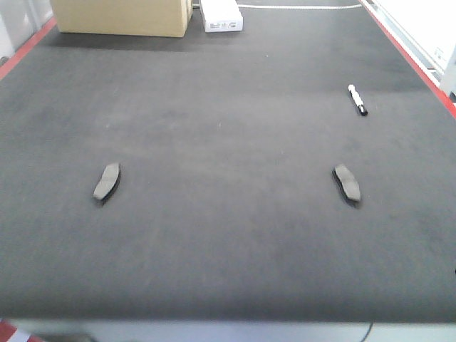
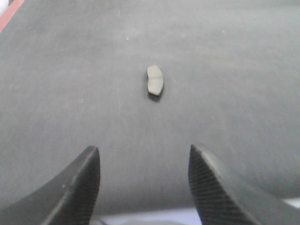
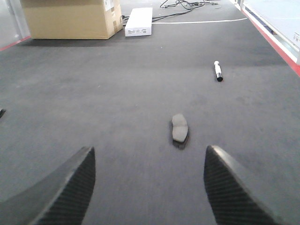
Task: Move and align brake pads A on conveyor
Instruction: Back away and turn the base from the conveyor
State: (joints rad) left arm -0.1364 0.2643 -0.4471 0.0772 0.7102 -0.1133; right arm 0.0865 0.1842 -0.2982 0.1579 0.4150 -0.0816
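Left gripper (image 2: 143, 187) wide open, holds nothing. Right gripper (image 3: 150, 187) wide open too, empty. Both short of conveyor (image 1: 228, 242). Left pad (image 1: 107, 181) lies ahead of left gripper, right pad (image 1: 347, 183) ahead of right gripper; pads well apart. Best way, I think: come straight down, one finger each long side, pinch middle. Count: two pads seen, one marker pen (image 1: 357, 100), one brown box (image 1: 121, 16), one white box (image 1: 221, 14).

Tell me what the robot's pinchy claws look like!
The left gripper and the right gripper look alike: two wide black fingers each, with a fine woven, carbon-fibre-like pattern. They curve and narrow toward rounded tips. No cables or markings show.
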